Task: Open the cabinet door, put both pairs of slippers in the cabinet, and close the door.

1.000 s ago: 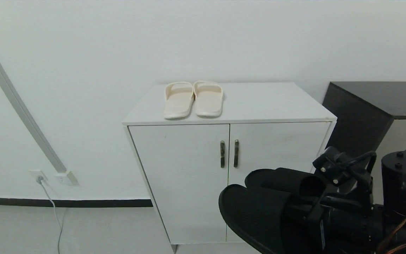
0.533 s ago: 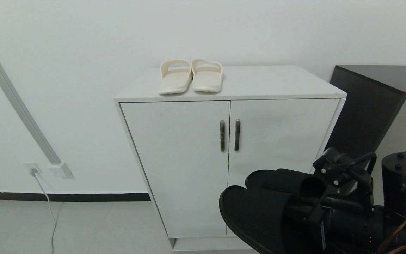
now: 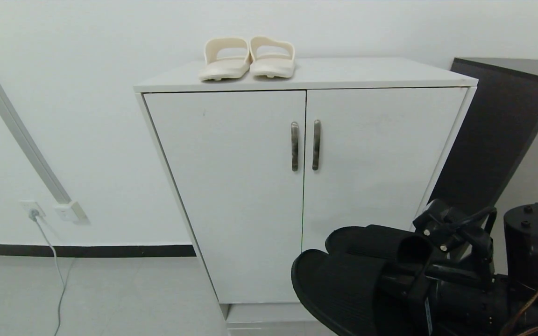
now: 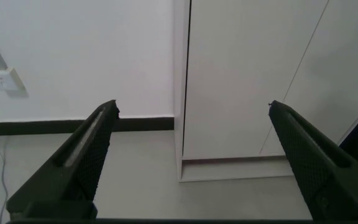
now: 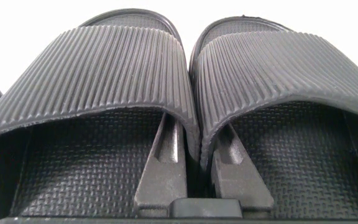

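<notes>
1. Our right end effector (image 5: pixel 196 155) stays clamped on the black slippers (image 5: pixel 123 68); the left end effector (image 4: pixel 192 107) gapes empty.
2. Ahead, the cabinet (image 3: pixel 231 186) keeps its doors shut, with the cream slippers (image 3: pixel 248 58) on top.
3. Only our head camera dropped; opening comes next.

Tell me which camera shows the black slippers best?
The right wrist view. The black slippers sit close up there, side by side, ribbed straps plain, with the right pincer shut on them. The head view has them low on the right, partly cut off. The left wrist view faces the cabinet and floor.
</notes>
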Motion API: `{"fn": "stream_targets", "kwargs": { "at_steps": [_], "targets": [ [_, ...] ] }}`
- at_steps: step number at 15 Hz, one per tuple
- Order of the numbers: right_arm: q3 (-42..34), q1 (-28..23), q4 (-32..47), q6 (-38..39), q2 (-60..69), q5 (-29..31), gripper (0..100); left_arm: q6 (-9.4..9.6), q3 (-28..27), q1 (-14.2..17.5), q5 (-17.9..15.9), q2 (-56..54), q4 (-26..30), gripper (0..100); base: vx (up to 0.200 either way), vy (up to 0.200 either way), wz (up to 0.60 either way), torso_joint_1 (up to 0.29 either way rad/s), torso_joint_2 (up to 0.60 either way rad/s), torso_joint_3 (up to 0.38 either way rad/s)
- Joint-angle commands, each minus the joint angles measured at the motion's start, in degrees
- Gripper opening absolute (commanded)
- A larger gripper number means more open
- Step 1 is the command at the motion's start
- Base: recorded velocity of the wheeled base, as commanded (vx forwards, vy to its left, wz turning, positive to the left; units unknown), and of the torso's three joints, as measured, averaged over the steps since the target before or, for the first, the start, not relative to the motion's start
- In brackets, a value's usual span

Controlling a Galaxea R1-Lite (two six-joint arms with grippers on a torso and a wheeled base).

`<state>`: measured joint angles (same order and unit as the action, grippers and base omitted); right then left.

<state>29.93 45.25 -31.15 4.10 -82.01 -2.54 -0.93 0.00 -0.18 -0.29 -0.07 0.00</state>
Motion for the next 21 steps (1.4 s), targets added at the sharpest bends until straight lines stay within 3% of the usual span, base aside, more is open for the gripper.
{"fn": "stream_targets", "kwargs": {
  "at_steps": [1, 13, 14, 16, 17, 19, 21],
  "targets": [
    [-0.1, 0.0, -0.1, 0.0, -0.2, 0.0, 0, -0.13, 0.0, 0.0, 0.0, 0.1, 0.0, 100, 0.0, 0.0, 0.0, -0.032, 0.42, 0.408],
    [-0.7, -0.1, -0.1, -0.1, -0.3, 0.2, 0, 0.57, 0.0, 0.0, -0.3, 0.2, -0.1, 100, 0.0, 0.0, 0.0, 0.002, 0.09, 0.076],
    [-0.7, -0.1, -0.1, -0.1, -0.4, 0.2, 0, 0.31, -2.3, 0.0, -0.9, 0.3, -0.7, 100, 0.0, 0.0, 0.0, 0.0, 0.0, 0.0],
    [-0.8, -0.1, -0.1, -0.4, -0.6, 0.2, 0, -1.27, -10.6, -0.5, -5.1, 7.8, 1.1, 100, 0.0, 0.0, 0.0, 0.0, 0.0, 0.0],
    [-0.8, -0.1, -0.1, -0.6, -0.7, 0.2, 0, -1.27, -11.8, -0.5, -5.9, 10.4, 0.9, 100, 0.0, 0.0, 0.0, 0.0, 0.0, 0.0],
    [-0.8, -0.1, -0.1, -0.8, -1.4, 0.3, 0, -1.27, -14.8, -0.6, -14.9, 22.8, -1.1, 100, 0.0, 0.0, 0.0, 0.0, 0.0, 0.0],
    [-0.8, -0.1, -0.5, -0.8, -1.8, 0.3, 0, -1.27, -16.3, -0.7, -19.9, 32.1, -8.0, 100, 0.0, 0.0, 0.0, 0.0, 0.0, 0.0]
  ]
}}
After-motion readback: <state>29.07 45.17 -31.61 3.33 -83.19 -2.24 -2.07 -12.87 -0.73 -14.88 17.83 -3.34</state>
